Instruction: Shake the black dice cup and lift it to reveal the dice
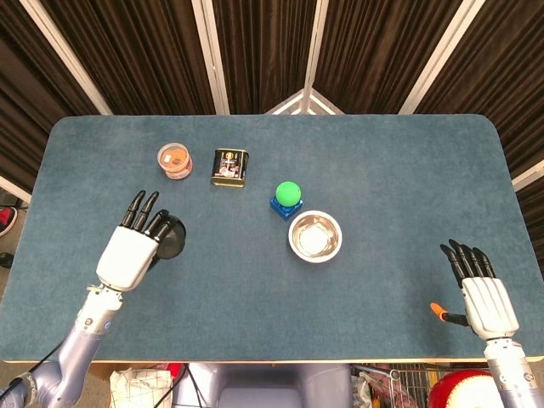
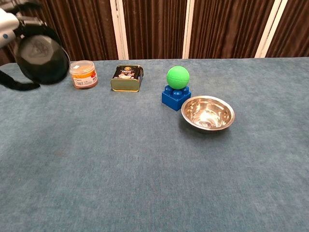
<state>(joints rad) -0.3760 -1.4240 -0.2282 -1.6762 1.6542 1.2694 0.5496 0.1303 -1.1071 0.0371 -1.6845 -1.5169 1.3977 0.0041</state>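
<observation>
Black and faceted, the dice cup (image 2: 41, 59) sits in your left hand (image 1: 132, 251), raised clear of the table (image 1: 382, 170); the chest view shows it at the far left of frame with dark fingers (image 2: 19, 85) curling beneath it. From the head view, the back of that hand faces up, fingers extended forward over the cup, which shows just past them on the inner side. Whether the cup's mouth faces down or sideways cannot be told with certainty, and no dice can be made out.

Your right hand (image 1: 480, 293) rests well apart at the near right corner of the table, palm down, fingers spread and holding nothing.

Ahead of your left hand stands an orange-lidded jar (image 2: 83, 74), and just to the inner side of that, a gold tin (image 2: 127, 78). Further toward the table's middle, a green ball (image 2: 177, 76) sits on top of a blue brick (image 2: 175, 97). A steel bowl (image 2: 208, 113) lies just beside the brick, on the side nearer you and toward your right hand.
</observation>
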